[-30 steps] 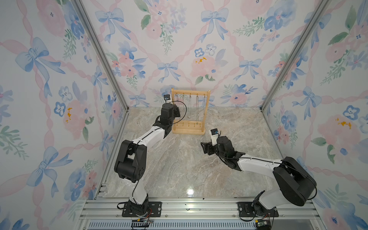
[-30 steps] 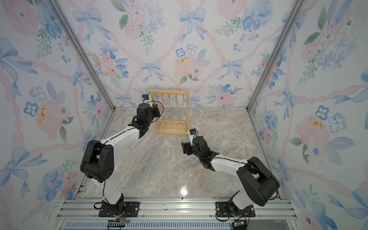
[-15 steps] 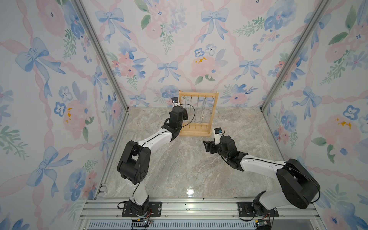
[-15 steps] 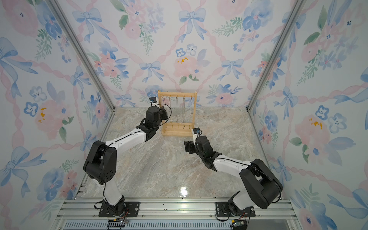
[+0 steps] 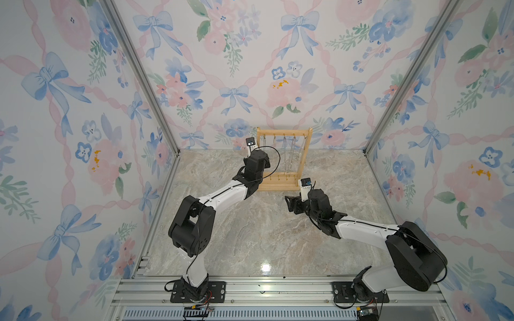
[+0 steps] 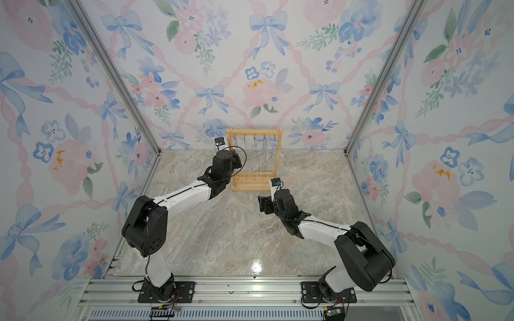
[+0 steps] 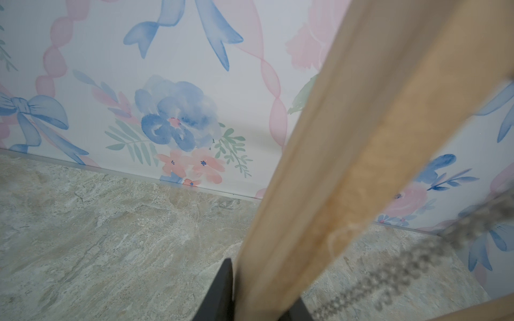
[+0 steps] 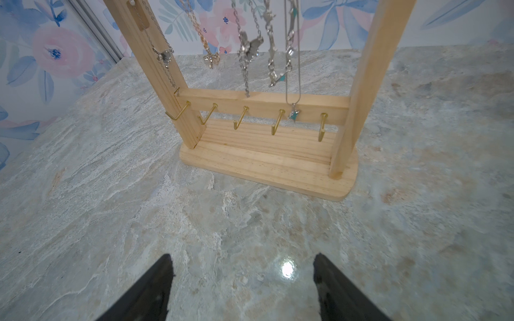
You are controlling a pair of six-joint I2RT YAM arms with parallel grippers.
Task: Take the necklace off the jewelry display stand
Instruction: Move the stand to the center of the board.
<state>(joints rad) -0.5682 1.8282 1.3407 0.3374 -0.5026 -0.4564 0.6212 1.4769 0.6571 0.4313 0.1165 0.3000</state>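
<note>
The jewelry display stand [image 5: 283, 130] [image 6: 254, 130], a light wooden frame on a flat base [image 8: 267, 164], stands at the back of the marble table. Several necklaces [image 5: 289, 155] [image 8: 246, 47] hang from its top hooks; one carries a teal pendant [image 8: 294, 114]. My left gripper [image 5: 262, 157] [image 6: 236, 159] [image 7: 264, 291] is shut on the frame's left post [image 7: 347, 139], with a blurred chain [image 7: 403, 266] beside it. My right gripper [image 5: 292, 204] [image 6: 264, 204] [image 8: 242, 258] hovers open and holds nothing, just in front of the base's right end.
Floral walls enclose the table on three sides; the back wall [image 5: 278, 91] is right behind the stand. Gold hooks [image 8: 239, 118] line the lower bar. Both arm bases sit on the aluminium rail [image 5: 278, 289] at the front edge.
The stand and my left gripper on its post have shifted to the right along the back of the table. The right gripper has hardly moved.
</note>
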